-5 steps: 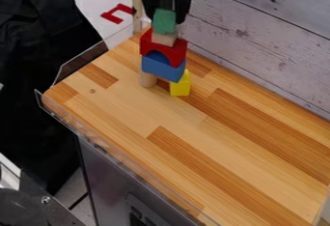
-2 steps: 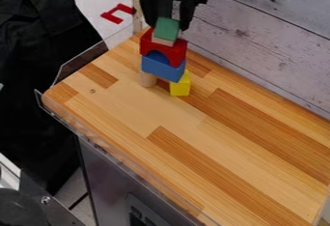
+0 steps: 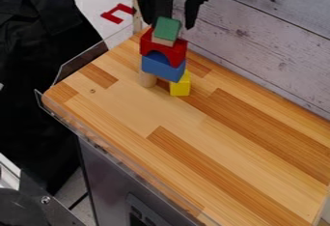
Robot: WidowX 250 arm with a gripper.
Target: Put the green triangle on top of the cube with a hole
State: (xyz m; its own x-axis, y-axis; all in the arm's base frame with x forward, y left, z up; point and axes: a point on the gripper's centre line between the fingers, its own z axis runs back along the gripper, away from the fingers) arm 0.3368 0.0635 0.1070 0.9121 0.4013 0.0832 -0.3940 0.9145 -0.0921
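Standing wide apart, the fingers [image 3: 192, 14] hung with the green block [image 3: 168, 28] showing between their tips, where it lay on the pale block [image 3: 165, 41] above the red arch [image 3: 174, 54].

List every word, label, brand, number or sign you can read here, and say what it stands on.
Readable text: none.
Green block, red block, blue block, yellow block: no lettering seen.
Dark panel below the wooden tabletop: pale marks, too unclear to read.
Red bracket-like shape: no legible letter or sign.
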